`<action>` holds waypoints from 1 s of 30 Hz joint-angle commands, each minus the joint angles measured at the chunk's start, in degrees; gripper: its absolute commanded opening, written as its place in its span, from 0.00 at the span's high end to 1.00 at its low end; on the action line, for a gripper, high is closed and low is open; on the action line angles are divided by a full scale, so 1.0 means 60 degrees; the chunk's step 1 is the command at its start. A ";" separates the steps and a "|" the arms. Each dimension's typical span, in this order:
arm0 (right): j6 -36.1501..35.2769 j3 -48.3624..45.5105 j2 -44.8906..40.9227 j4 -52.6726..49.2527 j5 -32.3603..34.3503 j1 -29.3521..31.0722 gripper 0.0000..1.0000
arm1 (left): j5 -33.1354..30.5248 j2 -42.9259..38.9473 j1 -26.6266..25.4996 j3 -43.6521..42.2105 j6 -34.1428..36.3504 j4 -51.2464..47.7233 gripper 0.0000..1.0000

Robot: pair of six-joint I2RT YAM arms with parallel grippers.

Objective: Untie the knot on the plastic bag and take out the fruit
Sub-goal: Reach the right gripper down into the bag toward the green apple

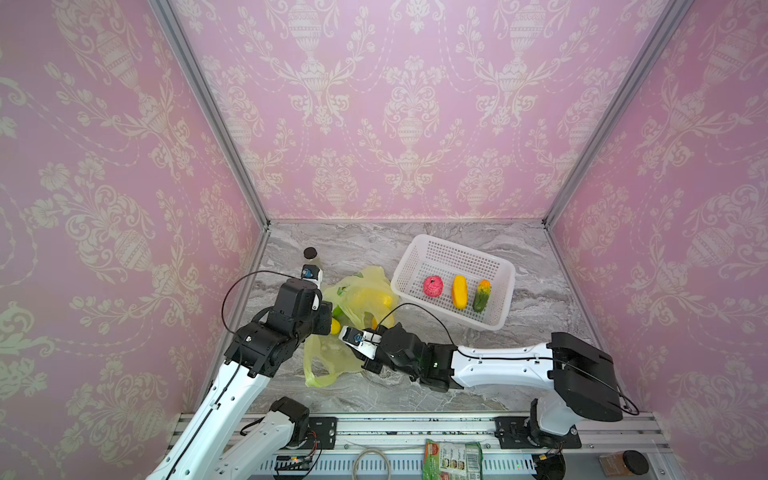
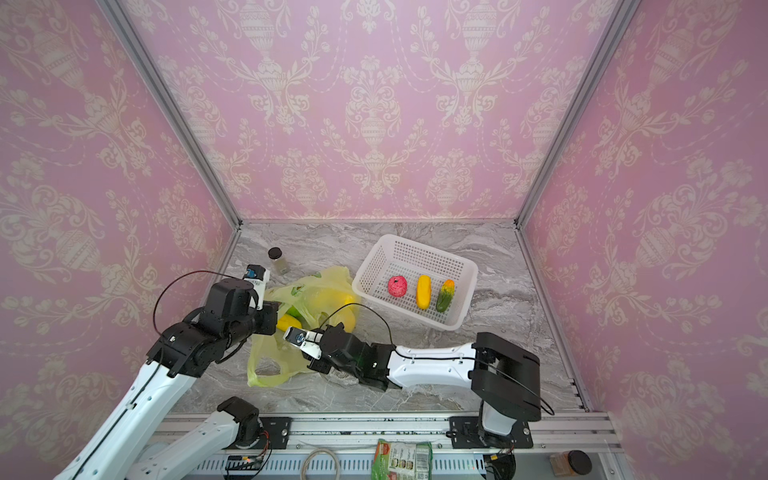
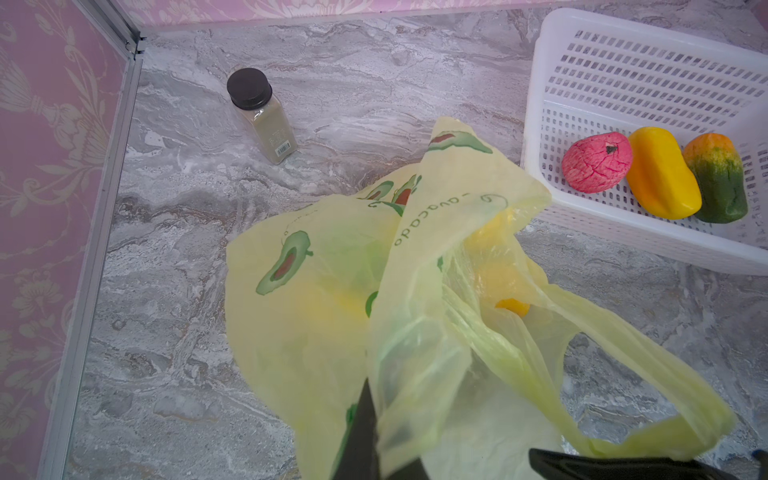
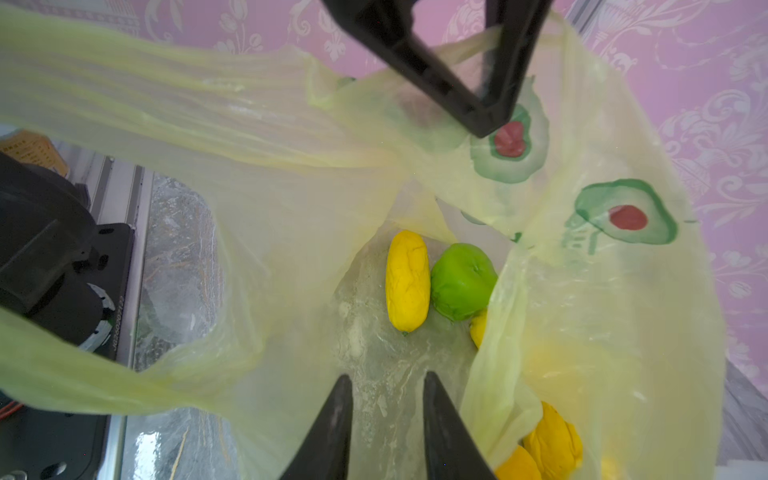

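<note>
Plastic bag (image 1: 361, 291) low centre-left in both top views, mouth open, seemingly untied | left gripper (image 4: 485, 124) pinches its rim aloft | right gripper (image 4: 386, 378) narrowly parted, empty, inside mouth | advice: widen, straddle yellow fruit (image 4: 407, 280) across its width, avoid film

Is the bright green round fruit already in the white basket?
No, the green fruit lies inside the plastic bag, beside a yellow oblong fruit.

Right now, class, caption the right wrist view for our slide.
Jaws apart at the open plastic bag, facing yellow fruit and green fruit.
</note>
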 commanded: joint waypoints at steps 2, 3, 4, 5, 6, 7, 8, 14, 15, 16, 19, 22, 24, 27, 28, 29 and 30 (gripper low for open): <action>-0.0503 0.0392 0.0155 0.0479 -0.0330 0.0153 0.69 | -0.0232 -0.0060 0.0080 -0.0076 -0.0124 -0.0157 1.00; -0.0512 0.0336 0.0004 0.0469 -0.0302 0.0183 0.66 | -0.0238 -0.0063 0.0080 -0.0067 -0.0124 -0.0169 1.00; -0.0476 0.0249 -0.0229 0.0424 -0.0234 0.0203 0.61 | -0.0233 -0.0045 0.0073 -0.0066 -0.0124 -0.0171 1.00; -0.0432 0.0140 -0.0513 0.0344 -0.0199 0.0217 0.57 | -0.0232 -0.0023 0.0088 -0.0078 -0.0124 -0.0167 1.00; -0.0425 0.0012 -0.0810 0.0267 -0.0237 0.0233 0.54 | -0.0229 -0.0005 0.0081 -0.0070 -0.0124 -0.0162 1.00; -0.0441 -0.0195 -0.1148 0.0213 -0.0330 0.0269 0.52 | -0.0220 0.0010 0.0081 -0.0065 -0.0130 -0.0167 1.00; -0.0489 -0.0409 -0.1513 0.0231 -0.0416 0.0318 0.51 | -0.0226 0.0025 0.0080 -0.0075 -0.0124 -0.0158 1.00; -0.0767 -0.0958 -0.2334 0.0001 -0.1049 0.0724 0.53 | -0.0240 -0.0033 0.0095 -0.0067 -0.0132 -0.0157 1.00; -0.0744 -0.0931 -0.2281 -0.0094 -0.1149 0.0717 0.55 | -0.0247 -0.0035 0.0095 -0.0072 -0.0139 -0.0170 1.00; -0.0708 -0.0898 -0.2159 -0.0128 -0.1187 0.0710 0.56 | -0.0249 0.0005 0.0095 -0.0074 -0.0141 -0.0164 1.00; -0.0623 -0.0360 -0.1520 -0.0814 -0.1068 0.0724 0.60 | -0.0133 0.0082 0.0095 -0.0060 -0.0117 -0.0163 1.00; -0.0504 0.0235 -0.0632 -0.1270 -0.0674 0.0727 0.65 | -0.0059 0.0099 0.0095 -0.0054 -0.0106 -0.0155 1.00; -0.0490 0.0618 0.0069 -0.1315 -0.0304 0.0717 0.70 | -0.0008 0.0042 0.0095 -0.0055 -0.0109 -0.0143 1.00; -0.0530 0.1539 0.1321 -0.1572 0.0501 0.0702 0.81 | 0.0018 -0.0082 0.0095 -0.0066 -0.0099 -0.0141 1.00; -0.0509 0.2170 0.1715 -0.1815 0.0787 0.0677 0.85 | 0.0021 -0.0106 0.0095 -0.0066 -0.0093 -0.0129 1.00; -0.0475 0.2547 0.2071 -0.2064 0.0964 0.0630 0.88 | 0.0047 -0.0139 0.0095 -0.0073 -0.0082 -0.0116 1.00; -0.0453 0.2831 0.2305 -0.2222 0.1015 0.0583 0.89 | 0.0100 -0.0156 0.0095 -0.0078 -0.0066 -0.0123 1.00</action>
